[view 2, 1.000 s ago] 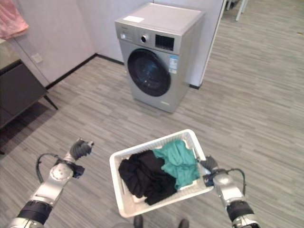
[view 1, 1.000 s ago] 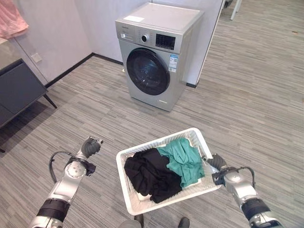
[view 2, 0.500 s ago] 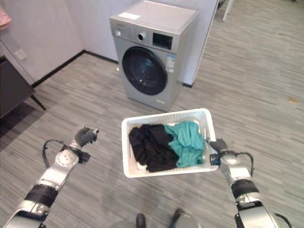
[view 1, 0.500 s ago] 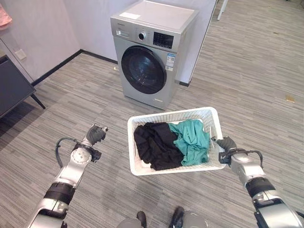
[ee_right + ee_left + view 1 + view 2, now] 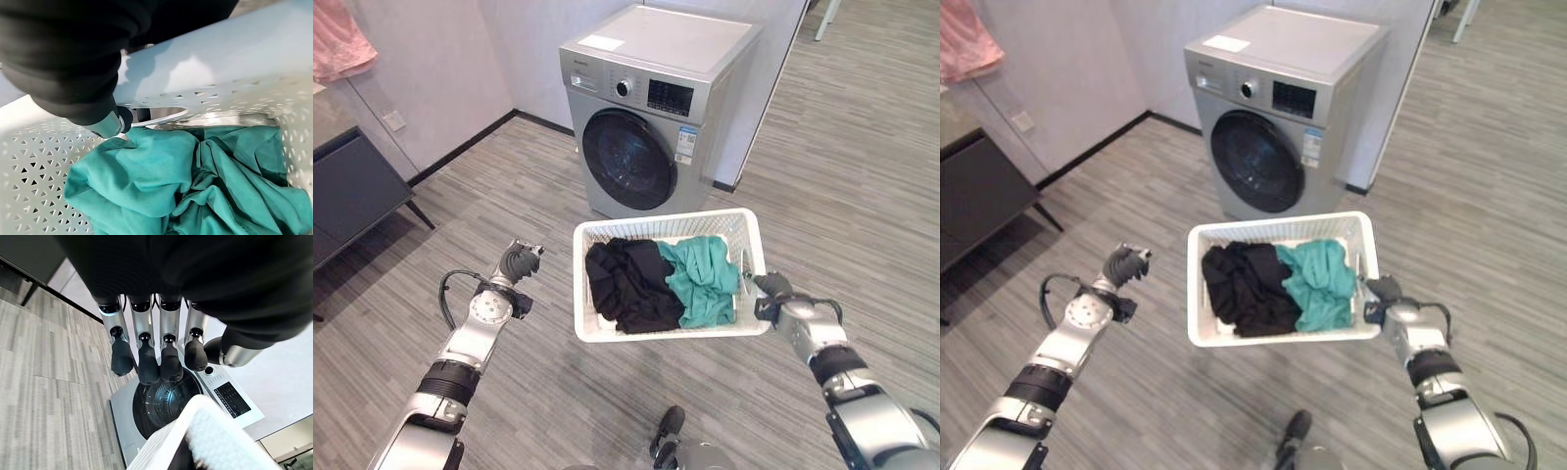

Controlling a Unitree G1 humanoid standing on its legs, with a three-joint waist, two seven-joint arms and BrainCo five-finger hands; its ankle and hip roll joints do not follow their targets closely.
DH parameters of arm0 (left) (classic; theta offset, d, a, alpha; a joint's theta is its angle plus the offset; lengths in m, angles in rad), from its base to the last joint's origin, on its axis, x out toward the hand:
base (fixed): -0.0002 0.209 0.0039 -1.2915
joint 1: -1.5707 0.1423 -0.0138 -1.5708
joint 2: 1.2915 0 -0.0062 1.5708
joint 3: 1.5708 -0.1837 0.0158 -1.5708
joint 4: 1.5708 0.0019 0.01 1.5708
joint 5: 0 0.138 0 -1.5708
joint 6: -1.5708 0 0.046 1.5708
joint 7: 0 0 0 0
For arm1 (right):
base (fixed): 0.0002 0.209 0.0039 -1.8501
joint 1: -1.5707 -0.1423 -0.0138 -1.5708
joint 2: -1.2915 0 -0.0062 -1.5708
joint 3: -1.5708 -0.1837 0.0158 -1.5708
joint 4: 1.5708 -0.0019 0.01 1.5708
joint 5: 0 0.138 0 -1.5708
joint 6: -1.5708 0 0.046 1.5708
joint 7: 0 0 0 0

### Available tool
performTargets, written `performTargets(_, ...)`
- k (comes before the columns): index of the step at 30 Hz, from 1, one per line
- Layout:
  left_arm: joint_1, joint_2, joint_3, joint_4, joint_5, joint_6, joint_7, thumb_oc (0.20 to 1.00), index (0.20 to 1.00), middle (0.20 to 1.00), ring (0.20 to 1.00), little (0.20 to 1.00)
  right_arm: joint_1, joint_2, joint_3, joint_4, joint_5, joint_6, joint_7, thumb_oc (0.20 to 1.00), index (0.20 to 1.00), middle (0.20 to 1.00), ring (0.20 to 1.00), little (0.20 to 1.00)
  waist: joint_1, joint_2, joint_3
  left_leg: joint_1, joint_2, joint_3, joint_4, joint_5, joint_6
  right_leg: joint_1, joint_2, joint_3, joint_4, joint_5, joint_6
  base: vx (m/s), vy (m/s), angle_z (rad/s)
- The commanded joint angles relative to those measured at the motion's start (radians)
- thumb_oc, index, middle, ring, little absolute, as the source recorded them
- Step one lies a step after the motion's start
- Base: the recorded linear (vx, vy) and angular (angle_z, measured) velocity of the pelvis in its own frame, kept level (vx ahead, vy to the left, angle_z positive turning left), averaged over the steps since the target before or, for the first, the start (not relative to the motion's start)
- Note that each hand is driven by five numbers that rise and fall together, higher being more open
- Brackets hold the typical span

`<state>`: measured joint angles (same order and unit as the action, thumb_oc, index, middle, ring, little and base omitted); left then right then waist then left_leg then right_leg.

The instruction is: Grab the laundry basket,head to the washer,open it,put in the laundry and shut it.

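The white laundry basket [image 5: 658, 331] hangs above the floor in front of the washer, level, with black clothes [image 5: 626, 284] and a green garment [image 5: 705, 279] inside. My right hand [image 5: 771, 290] is shut on the basket's right rim; in its wrist view the thumb [image 5: 111, 122] reaches through the handle slot above the green garment [image 5: 195, 191]. My left hand [image 5: 517, 262] is apart from the basket to its left, fingers [image 5: 146, 364] curled and holding nothing. The silver washer [image 5: 656, 108] stands just beyond the basket with its round dark door [image 5: 629, 160] closed.
A dark cabinet [image 5: 352, 191] on thin legs stands against the left wall, and a pink cloth [image 5: 340, 44] hangs above it. A white partition [image 5: 773, 88] rises behind the washer. Open grey plank floor [image 5: 862, 196] lies to the right.
The camera has shifted slightly, keeping the cabinet in view. The basket, still in my right hand, now sits closer to the washer front. The left hand keeps its fist.
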<state>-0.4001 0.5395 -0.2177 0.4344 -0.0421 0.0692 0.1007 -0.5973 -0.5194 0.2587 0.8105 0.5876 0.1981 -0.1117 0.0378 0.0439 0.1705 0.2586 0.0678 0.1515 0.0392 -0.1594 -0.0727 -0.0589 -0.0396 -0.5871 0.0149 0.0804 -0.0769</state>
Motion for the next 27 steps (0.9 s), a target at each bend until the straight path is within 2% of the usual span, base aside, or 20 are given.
performTargets(1, -0.057, 0.018, -0.055, 0.027, -0.037, -0.051, 0.020, 0.200, 0.200, 0.200, 0.200, 0.200, -0.160, 0.050, -0.026, -0.093, 0.116, -0.142, 0.042, 0.200, 0.200, 0.200, 0.200, 0.200, 0.026, -0.007, -0.119, -0.066, -0.122, 0.050, 0.201, 0.014, -0.031, -0.009, -0.036, -0.034, 0.026, -0.104, 0.157, 0.24, -0.073, 0.00)
performTargets(2, -0.069, 0.023, -0.057, 0.030, -0.038, -0.051, 0.022, 0.200, 0.200, 0.200, 0.200, 0.200, -0.157, 0.045, -0.025, -0.108, 0.118, -0.143, 0.039, 0.200, 0.200, 0.200, 0.200, 0.200, 0.025, -0.013, -0.115, -0.104, -0.089, 0.078, 0.305, 0.057, -0.077, 0.008, -0.039, -0.043, 0.023, -0.107, 0.150, 0.12, -0.076, -0.04)
performTargets(4, -0.089, 0.032, -0.055, 0.039, -0.035, -0.050, 0.027, 0.200, 0.200, 0.200, 0.200, 0.200, -0.140, 0.039, -0.018, -0.143, 0.115, -0.142, 0.039, 0.200, 0.200, 0.200, 0.200, 0.200, 0.020, -0.029, -0.102, -0.152, 0.006, 0.157, 0.490, 0.141, -0.123, 0.040, -0.044, -0.041, 0.022, -0.132, 0.120, 0.20, -0.124, 0.08)
performTargets(5, -0.111, 0.032, -0.062, 0.042, -0.030, -0.048, 0.034, 0.200, 0.200, 0.200, 0.200, 0.200, -0.151, 0.049, -0.006, -0.158, 0.130, -0.154, 0.023, 0.200, 0.200, 0.200, 0.200, 0.200, 0.040, -0.038, -0.091, -0.205, 0.057, 0.172, 0.651, 0.201, -0.151, 0.084, -0.025, -0.031, 0.000, -0.160, 0.090, 0.14, -0.134, 0.11)
performTargets(6, -0.115, 0.032, -0.063, 0.044, -0.030, -0.048, 0.035, 0.200, 0.200, 0.200, 0.200, 0.200, -0.152, 0.049, -0.008, -0.158, 0.130, -0.154, 0.022, 0.200, 0.200, 0.200, 0.200, 0.200, 0.042, -0.037, -0.089, -0.212, 0.063, 0.168, 0.663, 0.198, -0.156, 0.085, -0.019, -0.031, -0.003, -0.161, 0.085, 0.21, -0.164, -0.06)
performTargets(7, -0.136, 0.030, -0.071, 0.050, -0.032, -0.044, 0.049, 0.200, 0.200, 0.200, 0.200, 0.200, -0.136, 0.046, -0.011, -0.191, 0.140, -0.159, 0.013, 0.200, 0.200, 0.200, 0.200, 0.200, 0.049, -0.063, -0.070, -0.279, 0.167, 0.182, 0.730, 0.227, -0.143, 0.118, -0.027, -0.033, -0.022, -0.178, 0.070, 0.10, -0.088, -0.18)
performTargets(8, -0.138, 0.030, -0.073, 0.051, -0.033, -0.043, 0.050, 0.200, 0.200, 0.200, 0.200, 0.200, -0.133, 0.046, -0.014, -0.195, 0.139, -0.158, 0.012, 0.200, 0.200, 0.200, 0.200, 0.200, 0.050, -0.062, -0.069, -0.281, 0.172, 0.180, 0.735, 0.225, -0.144, 0.118, -0.024, -0.034, -0.022, -0.179, 0.069, 0.21, -0.030, -0.10)
performTargets(9, -0.151, 0.018, -0.083, 0.048, -0.032, -0.037, 0.047, 0.200, 0.200, 0.200, 0.200, 0.200, -0.099, 0.057, -0.014, -0.227, 0.147, -0.157, 0.010, 0.200, 0.200, 0.200, 0.200, 0.200, 0.042, -0.081, -0.063, -0.275, 0.280, 0.232, 0.626, 0.190, -0.092, 0.136, -0.049, -0.055, -0.022, -0.181, 0.080, 0.10, 0.050, 0.04)
performTargets(10, -0.151, 0.017, -0.084, 0.049, -0.032, -0.037, 0.047, 0.200, 0.200, 0.200, 0.200, 0.200, -0.096, 0.057, -0.015, -0.230, 0.147, -0.156, 0.009, 0.200, 0.200, 0.200, 0.200, 0.200, 0.044, -0.084, -0.062, -0.266, 0.273, 0.237, 0.615, 0.190, -0.087, 0.139, -0.054, -0.054, -0.021, -0.180, 0.084, 0.14, 0.101, 0.27)
performTargets(11, -0.154, 0.015, -0.086, 0.048, -0.032, -0.037, 0.048, 0.200, 0.200, 0.200, 0.200, 0.200, -0.093, 0.060, -0.014, -0.235, 0.149, -0.158, 0.008, 0.200, 0.200, 0.200, 0.200, 0.200, 0.045, -0.092, -0.061, -0.279, 0.291, 0.235, 0.554, 0.163, -0.072, 0.145, -0.065, -0.052, -0.025, -0.179, 0.090, 0.16, 0.243, 0.12)
performTargets(12, -0.152, 0.019, -0.087, 0.041, -0.036, -0.041, 0.049, 0.200, 0.200, 0.200, 0.200, 0.200, -0.097, 0.060, -0.007, -0.235, 0.145, -0.158, 0.009, 0.200, 0.200, 0.200, 0.200, 0.200, 0.053, -0.096, -0.069, -0.294, 0.272, 0.176, 0.360, 0.139, -0.061, 0.144, -0.079, -0.015, -0.024, -0.178, 0.109, 0.20, 0.346, 0.01)
performTargets(14, -0.162, 0.025, -0.095, 0.048, -0.055, -0.046, 0.056, 0.200, 0.200, 0.200, 0.200, 0.200, -0.111, 0.065, 0.000, -0.228, 0.151, -0.159, 0.009, 0.200, 0.200, 0.200, 0.200, 0.200, 0.055, -0.093, -0.077, -0.299, 0.288, 0.126, 0.153, 0.181, -0.077, 0.150, -0.090, 0.021, -0.010, -0.190, 0.117, 0.19, 0.319, 0.01)
performTargets(16, -0.167, 0.030, -0.098, 0.053, -0.064, -0.048, 0.057, 0.200, 0.200, 0.200, 0.200, 0.200, -0.119, 0.063, 0.006, -0.224, 0.151, -0.158, 0.009, 0.200, 0.200, 0.200, 0.200, 0.200, 0.057, -0.092, -0.078, -0.289, 0.282, 0.098, 0.073, 0.213, -0.081, 0.151, -0.089, 0.041, 0.000, -0.201, 0.116, 0.19, 0.243, -0.01)
performTargets(17, -0.183, 0.056, -0.099, 0.061, -0.082, -0.058, 0.069, 0.200, 0.200, 0.200, 0.200, 0.200, -0.137, 0.065, 0.013, -0.212, 0.158, -0.161, 0.011, 0.200, 0.200, 0.200, 0.200, 0.200, 0.071, -0.086, -0.080, -0.306, 0.288, 0.011, -0.020, 0.257, -0.098, 0.172, -0.084, 0.079, 0.013, -0.224, 0.121, 0.24, 0.300, -0.29)
performTargets(20, -0.202, 0.075, -0.105, 0.056, -0.091, -0.063, 0.078, 0.200, 0.200, 0.200, 0.200, 0.200, -0.158, 0.062, 0.018, -0.209, 0.166, -0.166, 0.008, 0.200, 0.200, 0.200, 0.200, 0.200, 0.074, -0.086, -0.072, -0.333, 0.289, -0.034, -0.059, 0.277, -0.105, 0.182, -0.093, 0.103, 0.041, -0.246, 0.117, 0.20, 0.312, -0.37)
performTargets(22, -0.224, 0.099, -0.109, 0.056, -0.091, -0.071, 0.082, 0.200, 0.200, 0.200, 0.200, 0.200, -0.158, 0.046, 0.011, -0.220, 0.162, -0.170, 0.006, 0.200, 0.200, 0.200, 0.200, 0.200, 0.074, -0.079, -0.073, -0.345, 0.275, -0.055, -0.040, 0.270, -0.106, 0.193, -0.113, 0.112, 0.068, -0.255, 0.129, 0.24, 0.489, -0.08)
performTargets(24, -0.225, 0.114, -0.108, 0.043, -0.082, -0.078, 0.076, 0.200, 0.200, 0.200, 0.200, 0.200, -0.141, 0.028, -0.013, -0.245, 0.143, -0.170, 0.007, 0.200, 0.200, 0.200, 0.200, 0.200, 0.078, -0.055, -0.092, -0.329, 0.231, -0.066, 0.011, 0.224, -0.097, 0.200, -0.181, 0.118, 0.129, -0.249, 0.160, 0.21, 0.512, 0.41)
performTargets(25, -0.225, 0.114, -0.109, 0.043, -0.082, -0.078, 0.075, 0.200, 0.200, 0.200, 0.200, 0.200, -0.139, 0.027, -0.014, -0.247, 0.142, -0.169, 0.007, 0.200, 0.200, 0.200, 0.200, 0.200, 0.080, -0.057, -0.093, -0.331, 0.228, -0.065, 0.016, 0.219, -0.095, 0.198, -0.185, 0.119, 0.132, -0.249, 0.162, 0.17, 0.584, 0.21)
performTargets(26, -0.221, 0.134, -0.116, 0.049, -0.075, -0.082, 0.076, 0.200, 0.200, 0.200, 0.200, 0.200, -0.105, 0.015, -0.034, -0.274, 0.123, -0.163, 0.011, 0.200, 0.200, 0.200, 0.200, 0.200, 0.078, -0.053, -0.099, -0.327, 0.159, -0.075, 0.060, 0.162, -0.051, 0.195, -0.252, 0.132, 0.174, -0.206, 0.177, 0.16, 0.591, 0.02)
performTargets(27, -0.219, 0.144, -0.118, 0.054, -0.074, -0.081, 0.073, 0.200, 0.200, 0.200, 0.200, 0.200, -0.092, 0.007, -0.048, -0.280, 0.120, -0.167, 0.010, 0.200, 0.200, 0.200, 0.200, 0.200, 0.075, -0.052, -0.104, -0.315, 0.123, -0.071, 0.069, 0.133, -0.028, 0.188, -0.288, 0.146, 0.211, -0.185, 0.185, 0.23, 0.785, -0.05)
